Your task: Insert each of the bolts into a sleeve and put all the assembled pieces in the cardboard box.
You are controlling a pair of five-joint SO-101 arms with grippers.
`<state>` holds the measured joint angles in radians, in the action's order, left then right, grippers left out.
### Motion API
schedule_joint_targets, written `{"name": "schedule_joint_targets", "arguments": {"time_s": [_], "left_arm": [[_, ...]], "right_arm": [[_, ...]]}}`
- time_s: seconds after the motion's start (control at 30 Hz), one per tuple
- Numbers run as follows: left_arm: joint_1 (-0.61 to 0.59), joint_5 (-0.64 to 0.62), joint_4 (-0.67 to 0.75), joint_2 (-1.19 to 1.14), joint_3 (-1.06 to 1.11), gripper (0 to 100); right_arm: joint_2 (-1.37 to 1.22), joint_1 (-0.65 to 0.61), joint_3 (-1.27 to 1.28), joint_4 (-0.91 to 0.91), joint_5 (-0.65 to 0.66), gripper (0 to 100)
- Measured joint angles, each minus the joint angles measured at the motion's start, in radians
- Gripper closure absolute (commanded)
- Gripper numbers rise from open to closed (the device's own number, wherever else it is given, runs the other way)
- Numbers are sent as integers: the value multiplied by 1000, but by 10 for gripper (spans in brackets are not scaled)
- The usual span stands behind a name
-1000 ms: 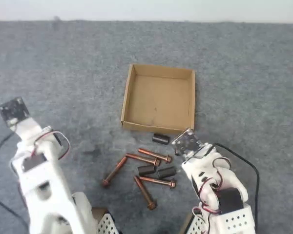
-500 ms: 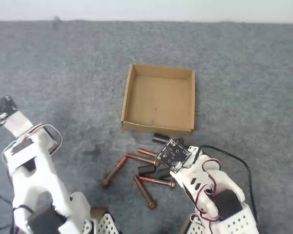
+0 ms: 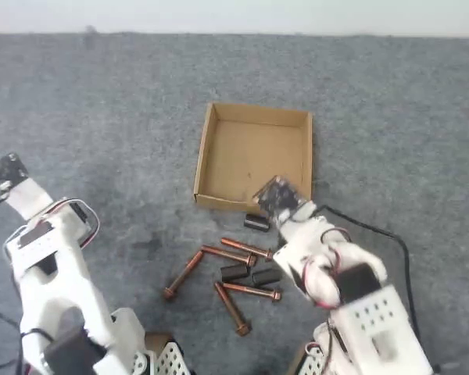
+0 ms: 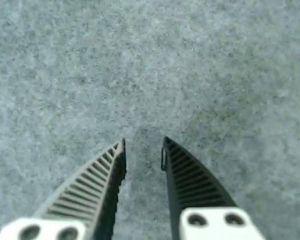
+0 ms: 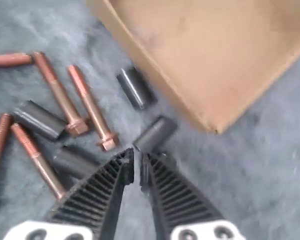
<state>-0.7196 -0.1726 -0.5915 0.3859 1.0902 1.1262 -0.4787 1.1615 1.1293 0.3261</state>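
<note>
The right end effector [image 5: 136, 164], narrow and empty, should be opened wider and lowered over the sleeve [image 5: 155, 133] lying on the desk just beyond its tips, without the bolts [image 5: 88, 103] beside being pushed, the box [image 5: 215, 55] lying just behind.

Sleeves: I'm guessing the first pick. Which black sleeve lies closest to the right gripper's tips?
The sleeve just ahead of the right gripper, off the corner of the cardboard box. The others lie farther: one along the box wall, two among the bolts.
</note>
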Motion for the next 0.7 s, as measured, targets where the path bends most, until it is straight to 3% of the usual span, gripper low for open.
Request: {"name": "schedule_joint_targets", "arguments": {"time_s": [0.13,0.27,0.7], "left_arm": [[0,0,0,-6,0,881],[0,0,0,-6,0,881],[0,0,-12,-6,0,880]], "right_arm": [[-184,68,-29,-3,-17,928],[-285,114,-37,-37,-17,889],[-523,117,-37,-169,-74,850]]}}
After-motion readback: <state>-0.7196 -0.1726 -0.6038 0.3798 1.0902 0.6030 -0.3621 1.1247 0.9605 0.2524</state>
